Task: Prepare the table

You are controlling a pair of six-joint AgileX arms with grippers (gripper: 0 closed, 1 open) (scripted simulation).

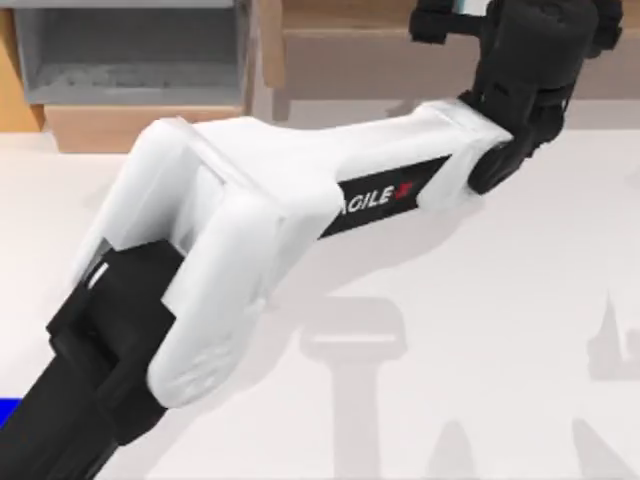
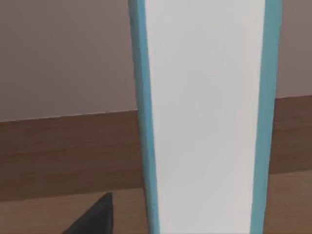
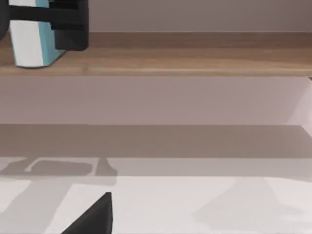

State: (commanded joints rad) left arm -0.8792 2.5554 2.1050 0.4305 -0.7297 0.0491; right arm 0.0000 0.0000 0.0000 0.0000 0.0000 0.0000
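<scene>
The broad plain white table [image 1: 480,330] lies below the long light-brown wooden shelf [image 3: 195,61], with the grey-lined box with a light-wood front [image 1: 130,60] off to the shelf's left. The left gripper [image 3: 46,22] is up at the shelf, its black fingers open at an upright white, blue-edged slab [image 2: 204,117] standing on the shelf board. Whether the right arm's fingers are parted or closed, I cannot tell.

White-and-blue box [image 3: 30,46] on wooden shelf [image 3: 185,61]
</scene>
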